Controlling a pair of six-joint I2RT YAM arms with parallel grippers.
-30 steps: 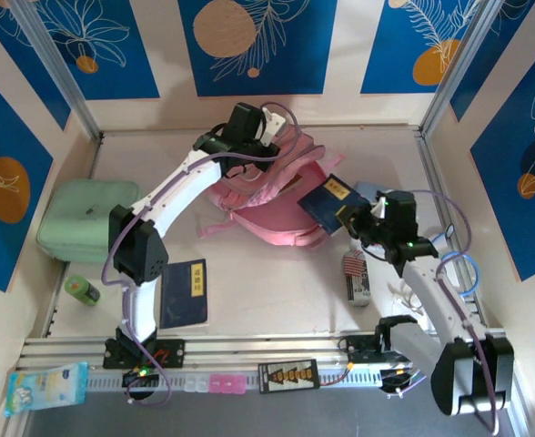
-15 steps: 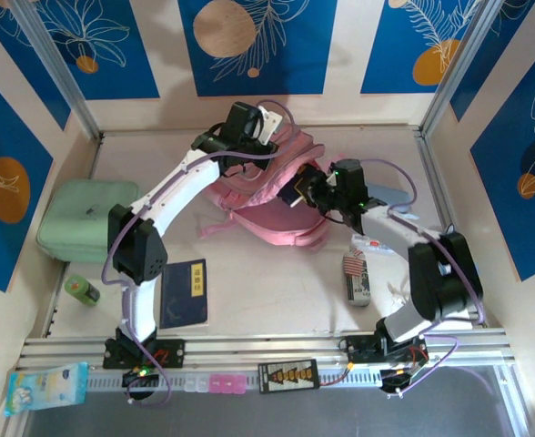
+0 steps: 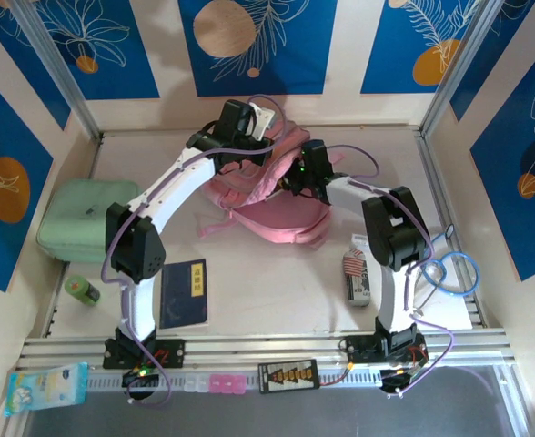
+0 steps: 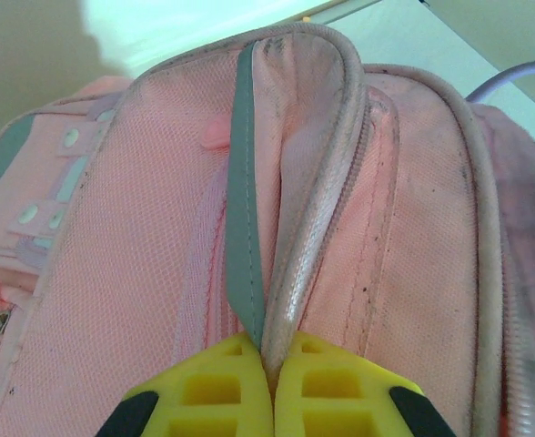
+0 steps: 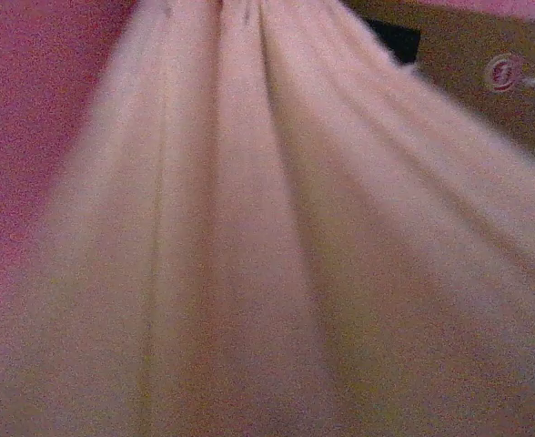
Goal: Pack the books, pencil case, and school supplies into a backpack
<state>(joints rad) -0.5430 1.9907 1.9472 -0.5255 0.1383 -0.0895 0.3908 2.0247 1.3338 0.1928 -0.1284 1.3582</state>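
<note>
For loading, the backpack [image 3: 277, 217] is clamped at its rim by the left gripper [image 4: 272, 353], upper centre; the hold of the right gripper [image 3: 297, 177] inside cannot be told, and a release is probably needed next.

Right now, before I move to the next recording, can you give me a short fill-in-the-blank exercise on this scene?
1. The left tool is ____ on a fold of the pink backpack.
2. The blue book lies flat on the table next to the base of the ____ arm.
3. The small cylinder in front of the mint-green case is ____ in colour.
Missing words: shut; left; green.
</note>
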